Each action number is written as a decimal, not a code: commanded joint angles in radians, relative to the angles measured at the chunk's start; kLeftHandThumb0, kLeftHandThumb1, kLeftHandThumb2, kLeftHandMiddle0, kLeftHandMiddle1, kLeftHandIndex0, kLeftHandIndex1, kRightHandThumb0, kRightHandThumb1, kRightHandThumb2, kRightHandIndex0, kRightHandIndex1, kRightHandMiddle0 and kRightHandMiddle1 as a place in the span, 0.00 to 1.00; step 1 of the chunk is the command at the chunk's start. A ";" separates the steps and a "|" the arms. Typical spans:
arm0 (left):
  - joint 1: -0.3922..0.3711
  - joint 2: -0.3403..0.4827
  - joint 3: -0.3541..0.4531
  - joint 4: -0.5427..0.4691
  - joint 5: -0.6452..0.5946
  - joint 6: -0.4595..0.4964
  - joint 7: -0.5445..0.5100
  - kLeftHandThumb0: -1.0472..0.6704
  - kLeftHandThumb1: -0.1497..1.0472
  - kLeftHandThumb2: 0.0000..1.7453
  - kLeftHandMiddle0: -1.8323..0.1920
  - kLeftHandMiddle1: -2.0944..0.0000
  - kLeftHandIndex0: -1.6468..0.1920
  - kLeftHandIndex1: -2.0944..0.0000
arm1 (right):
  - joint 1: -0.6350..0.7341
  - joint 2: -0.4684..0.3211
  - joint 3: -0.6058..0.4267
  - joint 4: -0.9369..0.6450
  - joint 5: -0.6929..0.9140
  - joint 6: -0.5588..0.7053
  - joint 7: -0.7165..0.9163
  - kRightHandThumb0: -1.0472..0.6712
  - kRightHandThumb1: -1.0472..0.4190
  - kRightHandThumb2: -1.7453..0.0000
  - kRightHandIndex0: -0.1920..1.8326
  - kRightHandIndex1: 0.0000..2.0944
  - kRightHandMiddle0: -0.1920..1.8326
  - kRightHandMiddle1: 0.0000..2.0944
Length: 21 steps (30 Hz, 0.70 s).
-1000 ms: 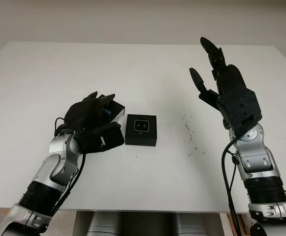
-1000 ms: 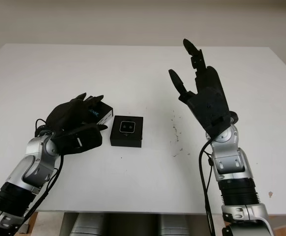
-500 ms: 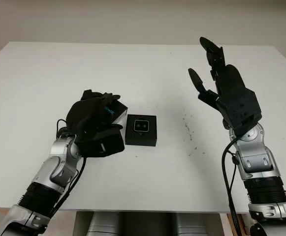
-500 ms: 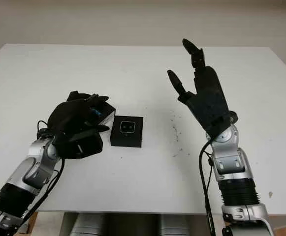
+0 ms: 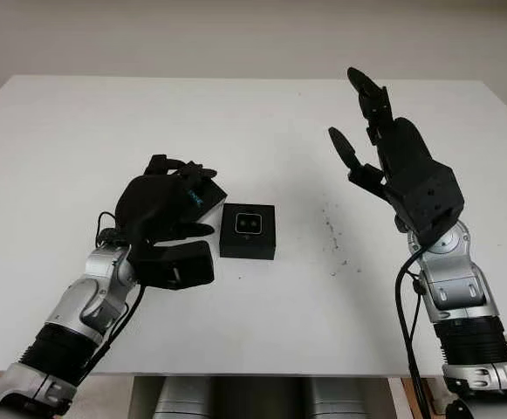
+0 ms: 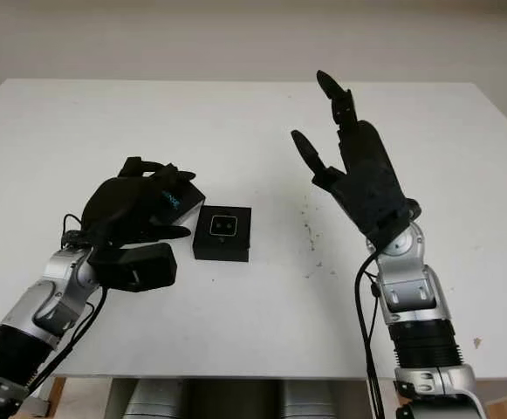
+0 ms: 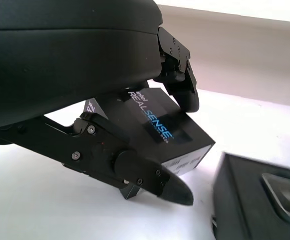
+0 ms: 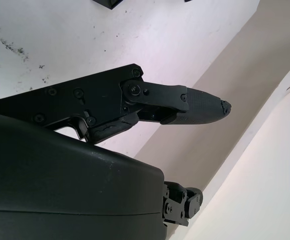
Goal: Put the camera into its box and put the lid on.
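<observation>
One white bench [image 5: 253, 122] carries one black box [image 5: 248, 232], open-topped with the single camera [image 5: 250, 223] already seated inside. Just beside it, the left hand [image 5: 161, 214] is closing its fingers [image 7: 182, 90] around the one lid [image 7: 157, 127], printed "intel REALSENSE"; since a second ago that hand has drawn slightly back. The right hand [image 5: 397, 161] stays raised, open, well apart from the box.
</observation>
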<state>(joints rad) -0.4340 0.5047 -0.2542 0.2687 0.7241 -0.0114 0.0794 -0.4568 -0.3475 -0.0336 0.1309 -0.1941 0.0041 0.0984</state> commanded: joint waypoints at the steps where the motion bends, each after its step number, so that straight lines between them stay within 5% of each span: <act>1: -0.003 0.032 0.027 0.009 -0.008 -0.018 0.014 0.55 0.93 0.03 0.78 0.30 0.74 0.38 | 0.004 -0.010 -0.004 -0.020 0.009 -0.011 0.008 0.20 0.00 0.70 0.07 0.02 0.05 0.13; 9: -0.029 0.050 0.153 -0.039 -0.175 -0.073 -0.028 0.58 0.94 0.03 0.74 0.42 0.72 0.45 | 0.006 -0.009 -0.008 -0.005 0.017 -0.031 0.020 0.19 0.00 0.71 0.08 0.03 0.06 0.10; 14: -0.055 0.042 0.250 -0.092 -0.375 -0.051 -0.147 0.58 0.94 0.03 0.71 0.43 0.71 0.43 | 0.009 -0.011 -0.009 -0.004 0.021 -0.035 0.028 0.19 0.00 0.70 0.08 0.02 0.07 0.09; 21: -0.094 0.048 0.314 -0.078 -0.495 -0.018 -0.226 0.57 0.92 0.03 0.67 0.41 0.68 0.42 | 0.011 -0.011 -0.008 0.000 0.026 -0.035 0.038 0.19 0.00 0.70 0.07 0.02 0.07 0.08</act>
<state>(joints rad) -0.5091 0.5481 0.0422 0.1825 0.2429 -0.0317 -0.1371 -0.4521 -0.3480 -0.0351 0.1347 -0.1743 -0.0237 0.1348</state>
